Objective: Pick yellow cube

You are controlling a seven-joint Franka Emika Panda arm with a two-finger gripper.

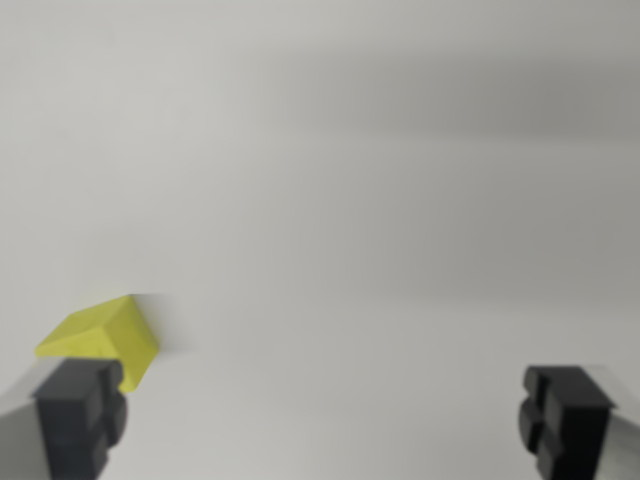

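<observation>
A plain, pale grey-white desk (380,250) fills the wrist view, smooth and unmarked, with a soft darker band of shadow across its upper part. One thing lies directly on it: a yellow cube (105,335), resting near the wrist view's lower left, turned so a corner edge faces the camera. A faint shadow falls just beside its right face.

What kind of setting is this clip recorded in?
Probably a bare lab tabletop for pick trials: a plain white surface, a single yellow cube on it, and the open gripper with dark finger pads over it. Nothing else shows.
</observation>
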